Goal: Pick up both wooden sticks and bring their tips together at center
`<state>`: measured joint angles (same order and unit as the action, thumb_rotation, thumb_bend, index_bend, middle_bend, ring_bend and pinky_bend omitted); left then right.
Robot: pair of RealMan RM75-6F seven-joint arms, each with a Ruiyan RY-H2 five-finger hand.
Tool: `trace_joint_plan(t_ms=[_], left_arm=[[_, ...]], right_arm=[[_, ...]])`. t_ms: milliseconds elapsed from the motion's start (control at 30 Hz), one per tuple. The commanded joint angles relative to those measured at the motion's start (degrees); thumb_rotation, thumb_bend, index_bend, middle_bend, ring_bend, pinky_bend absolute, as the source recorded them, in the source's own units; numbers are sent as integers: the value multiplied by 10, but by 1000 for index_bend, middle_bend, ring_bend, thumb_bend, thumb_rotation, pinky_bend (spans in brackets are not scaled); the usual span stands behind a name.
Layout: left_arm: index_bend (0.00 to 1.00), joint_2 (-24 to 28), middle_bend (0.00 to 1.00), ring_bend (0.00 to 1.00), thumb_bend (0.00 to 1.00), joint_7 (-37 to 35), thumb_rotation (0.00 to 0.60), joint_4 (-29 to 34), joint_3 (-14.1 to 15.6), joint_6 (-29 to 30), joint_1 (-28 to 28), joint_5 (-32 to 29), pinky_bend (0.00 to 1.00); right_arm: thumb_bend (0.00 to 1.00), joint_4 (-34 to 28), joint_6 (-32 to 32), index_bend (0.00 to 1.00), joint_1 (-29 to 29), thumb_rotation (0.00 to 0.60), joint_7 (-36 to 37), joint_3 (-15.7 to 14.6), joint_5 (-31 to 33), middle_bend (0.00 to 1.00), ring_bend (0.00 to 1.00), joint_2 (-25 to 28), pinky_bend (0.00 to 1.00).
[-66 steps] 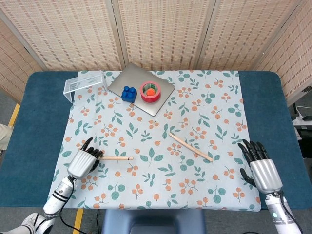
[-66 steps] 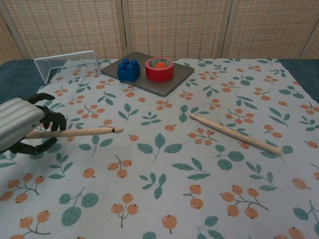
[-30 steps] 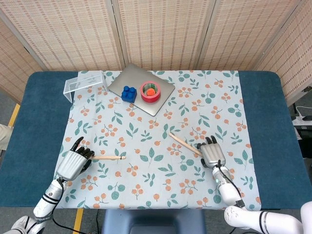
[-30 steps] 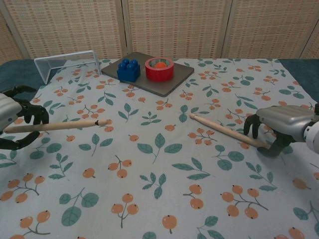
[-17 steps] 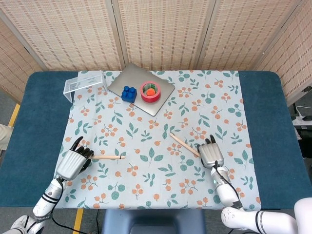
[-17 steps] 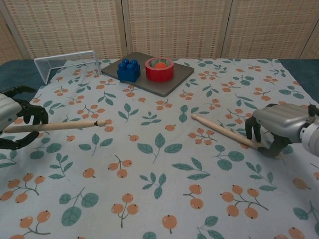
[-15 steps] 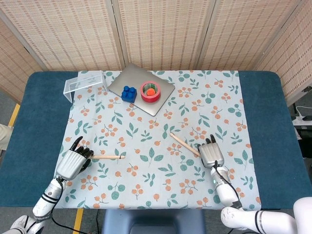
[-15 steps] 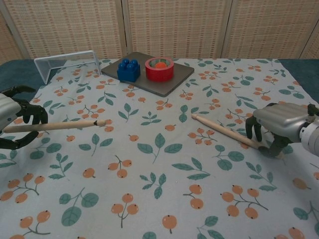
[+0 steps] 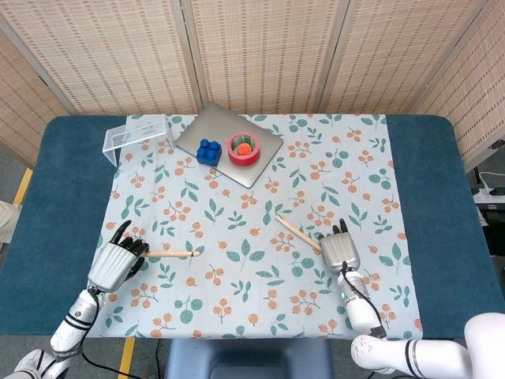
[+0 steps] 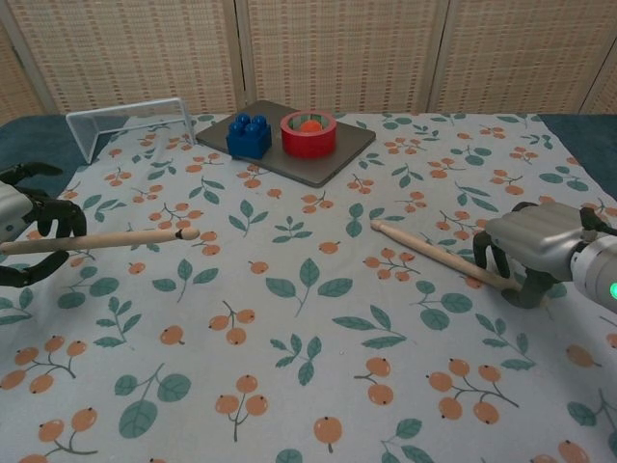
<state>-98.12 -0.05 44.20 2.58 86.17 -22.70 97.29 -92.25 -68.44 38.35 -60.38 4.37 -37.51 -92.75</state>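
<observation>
Your left hand (image 10: 29, 236) grips its stick (image 10: 106, 237) aloft, and now your right hand (image 10: 535, 246) has curled over the second stick (image 10: 439, 256), still unlifted.

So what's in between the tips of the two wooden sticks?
Nothing but the leaf-and-berry tablecloth. In the chest view, the stretch from the left stick tip to the right stick tip holds no object.

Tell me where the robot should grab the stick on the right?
Probably at its thick near end, where the right hand already sits over the stick. It lies flat on the cloth, tip pointing toward the middle, so coming down from above and curling the fingers around that end looks best.
</observation>
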Motion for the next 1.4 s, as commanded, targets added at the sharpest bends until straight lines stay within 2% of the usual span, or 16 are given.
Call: trace_joint_plan(t_ms=[33,267,467,700,833,900,1133,1400], left_arm=[[841,0,879,509,486,0,600,0,0,0,0,0,139],[842,-1,880,509,486,2,600,-2,1,-1,0,0,139],[842,-1,880,509,485,4,600,-4,1,0,1,-1,139],[843,-1,881,509,486,6,600,-5,0,-2,2,-3,139],[844,1,881,510,486,6,600,-5,-2,-2,3,-6,139],[844,3,881,510,485,6,600,-4,-4,-4,3,-8,140],[847,14,881,511,492,1,600,24,-30,-11,3,-39,141],[849,42,883,517,496,7,600,79,-64,-33,-13,-69,144]], right_arm=[[326,2,-6,398,2,600,-3,-4,-1,419,169,-2,0],[326,8,-13,591,2,600,-2,-10,-4,558,315,-7,0],[332,7,-16,663,3,600,0,-8,-2,609,360,-4,0],[449,14,-8,809,2,600,10,-19,-19,723,437,4,0],[486,37,-7,943,-10,600,49,-33,-64,827,518,2,2],[506,51,-6,976,-17,600,75,-40,-93,855,542,1,13],[511,62,-14,993,-37,600,154,-47,-180,877,569,15,45],[510,25,-70,997,-67,600,282,-42,-313,881,580,42,73]])
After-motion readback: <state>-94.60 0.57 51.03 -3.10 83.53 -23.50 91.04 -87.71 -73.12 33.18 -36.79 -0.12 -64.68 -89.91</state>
